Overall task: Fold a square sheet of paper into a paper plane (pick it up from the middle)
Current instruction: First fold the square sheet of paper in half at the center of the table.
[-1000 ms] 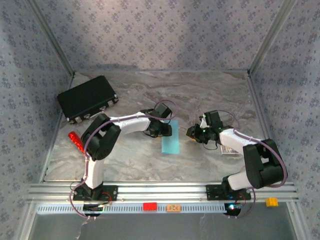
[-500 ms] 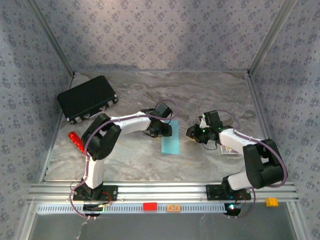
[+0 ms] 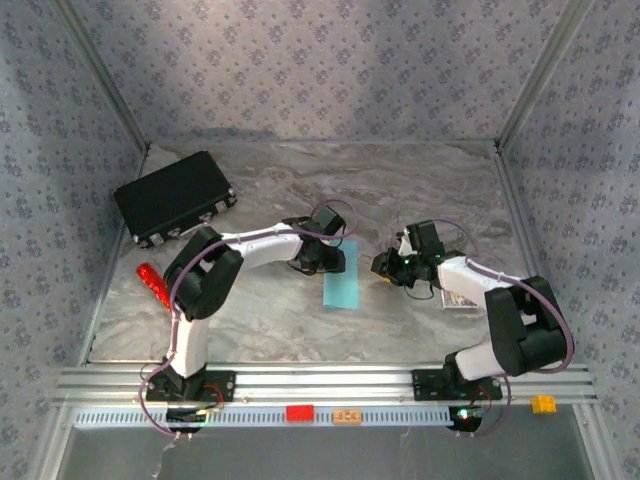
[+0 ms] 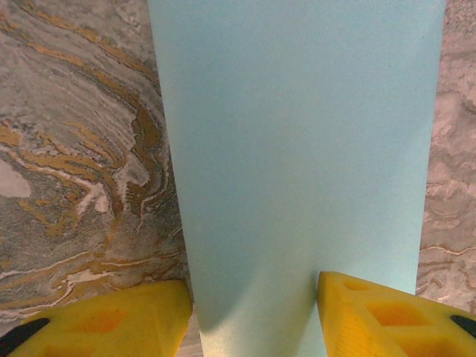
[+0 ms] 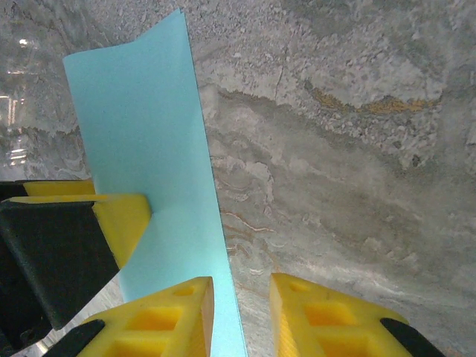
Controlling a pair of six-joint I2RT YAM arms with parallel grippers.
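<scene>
Top external view: one square sheet of paper (image 3: 341, 278), light cyan, folded to a narrow strip, right of the one black case (image 3: 175, 197).
Left gripper (image 4: 254, 297): spread, one finger on the sheet.
Right gripper (image 5: 242, 297): slightly parted, empty.

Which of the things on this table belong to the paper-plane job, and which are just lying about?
Belongs to the job:
- light blue paper, a narrow strip lying on the table

Just lying about:
- black case
- red stick
- small white card-like item by the right arm
- red block and yellow block at the front rail
</scene>
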